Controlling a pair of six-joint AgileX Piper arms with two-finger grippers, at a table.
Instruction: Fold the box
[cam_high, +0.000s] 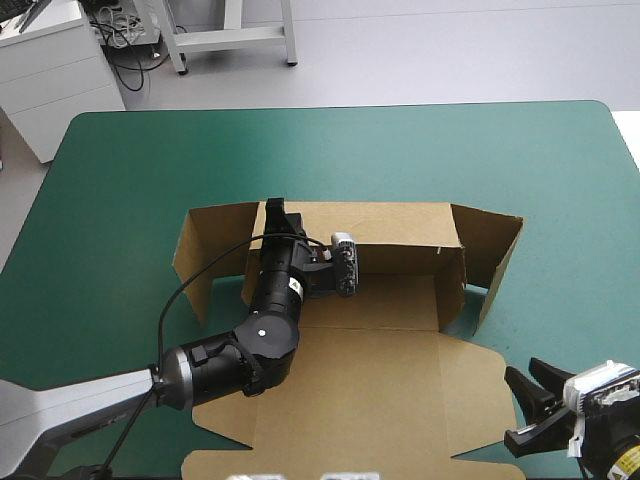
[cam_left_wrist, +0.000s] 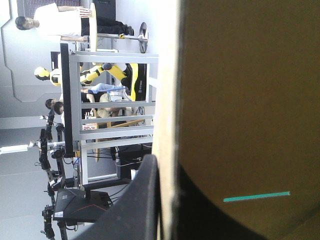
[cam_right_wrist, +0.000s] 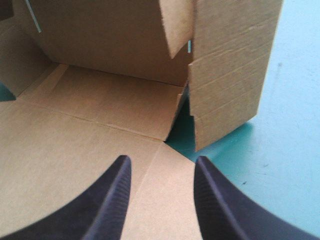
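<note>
The brown box (cam_high: 380, 380) lies in the middle of the table with its back wall (cam_high: 400, 240) raised and its broad front panel flat. My left gripper (cam_high: 275, 215) is at the top edge of the back wall near that wall's left end. In the left wrist view the brown box (cam_left_wrist: 250, 100) fills the space ahead, and my left gripper (cam_left_wrist: 167, 165) is shut on its edge, one black finger on each side. My right gripper (cam_high: 515, 405) stands open at the front panel's right corner. From the right wrist, the right gripper (cam_right_wrist: 161, 162) faces the upright right side flap (cam_right_wrist: 230, 65).
Side flaps stand angled at the left end (cam_high: 205, 255) and right end (cam_high: 495, 260) of the back wall. Bare teal-green cover (cam_high: 570, 200) stretches to the right of the box and behind it. The teal-green cover (cam_right_wrist: 290, 125) also shows beside the right flap.
</note>
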